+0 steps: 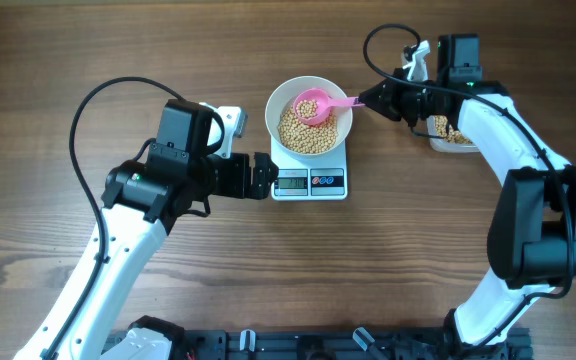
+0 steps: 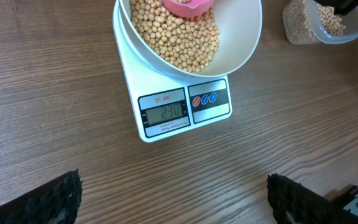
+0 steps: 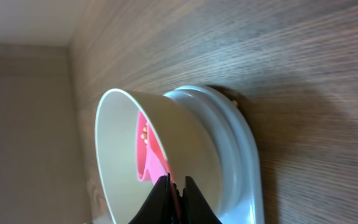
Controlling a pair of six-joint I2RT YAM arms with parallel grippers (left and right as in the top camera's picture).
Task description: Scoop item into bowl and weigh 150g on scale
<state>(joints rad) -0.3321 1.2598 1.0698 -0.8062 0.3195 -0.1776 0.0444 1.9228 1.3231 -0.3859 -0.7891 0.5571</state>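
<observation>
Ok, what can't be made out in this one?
Digits on the scale: blurred in the left wrist view, too small overhead.
The clear tub: cut off by the left wrist view's top edge; under the right arm overhead.
Load of the pink scoop: in the right wrist view, behind the bowl wall.

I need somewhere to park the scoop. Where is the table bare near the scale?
Widest bare table: before the scale's display, between left arm and right arm. A narrower strip lies between scale and clear tub. Crowded: the left jaws, open, flank the scale; the right arm overhangs the tub.
</observation>
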